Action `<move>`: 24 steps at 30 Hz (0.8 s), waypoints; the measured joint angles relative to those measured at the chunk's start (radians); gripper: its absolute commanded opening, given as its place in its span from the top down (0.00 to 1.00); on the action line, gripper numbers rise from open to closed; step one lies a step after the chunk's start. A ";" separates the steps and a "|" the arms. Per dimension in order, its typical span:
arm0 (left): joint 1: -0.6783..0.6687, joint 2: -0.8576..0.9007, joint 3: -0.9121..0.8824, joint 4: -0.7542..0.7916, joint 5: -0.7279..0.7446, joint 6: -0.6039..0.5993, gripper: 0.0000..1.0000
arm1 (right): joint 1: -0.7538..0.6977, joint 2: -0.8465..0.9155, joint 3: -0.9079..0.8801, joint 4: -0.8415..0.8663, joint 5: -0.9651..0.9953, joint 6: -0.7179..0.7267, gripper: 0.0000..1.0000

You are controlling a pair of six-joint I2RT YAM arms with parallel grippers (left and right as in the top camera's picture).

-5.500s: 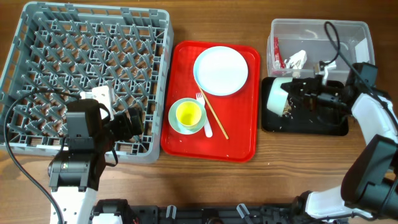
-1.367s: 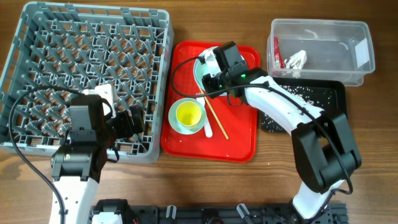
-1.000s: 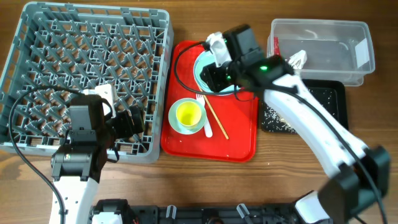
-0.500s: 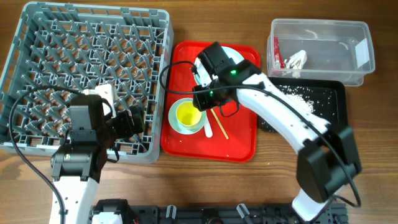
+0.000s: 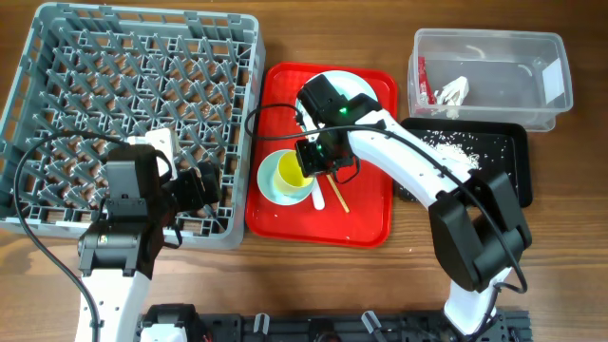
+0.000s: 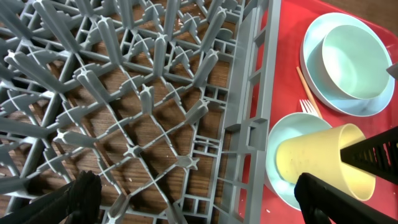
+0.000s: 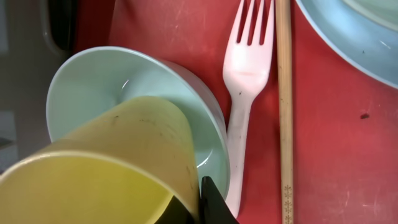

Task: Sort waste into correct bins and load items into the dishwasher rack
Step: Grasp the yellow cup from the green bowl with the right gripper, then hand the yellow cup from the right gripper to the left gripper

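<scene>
My right claw (image 5: pixel 318 157) pinches the yellow cup (image 5: pixel 290 173) by its rim, tilted inside the mint bowl (image 5: pixel 270 188) on the red tray (image 5: pixel 366 214); left claw (image 5: pixel 202 185) gapes wide over the rack (image 5: pixel 142 76) corner.

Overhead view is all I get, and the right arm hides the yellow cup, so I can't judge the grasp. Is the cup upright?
Observer: No. The left wrist view shows the yellow cup tilted in its bowl, mouth toward the right gripper.
Operator: Any finger on it?
Observer: The right wrist view shows both black fingertips, one on each side of the cup's wall.
Operator: And the plate?
Observer: A second bowl sits upright on the plate, in the left wrist view.
</scene>
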 measured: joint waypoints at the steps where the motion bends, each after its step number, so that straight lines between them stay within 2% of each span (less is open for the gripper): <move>1: 0.000 0.000 0.000 0.000 0.000 0.000 0.00 | 0.000 0.000 0.000 0.000 0.000 0.000 0.95; 5: 0.000 0.000 0.000 0.001 0.004 0.000 0.00 | -0.007 -0.002 0.013 -0.037 0.000 0.000 0.96; 11: 0.000 0.000 0.000 0.079 0.137 0.000 0.00 | -0.104 -0.087 0.102 -0.053 -0.078 -0.020 0.95; 17: 0.000 0.000 0.000 0.244 0.370 -0.007 0.00 | -0.274 -0.243 0.151 -0.028 -0.268 -0.028 0.96; 24: 0.000 0.028 0.002 0.476 0.613 -0.070 0.00 | -0.347 -0.243 0.151 0.010 -0.629 -0.043 0.96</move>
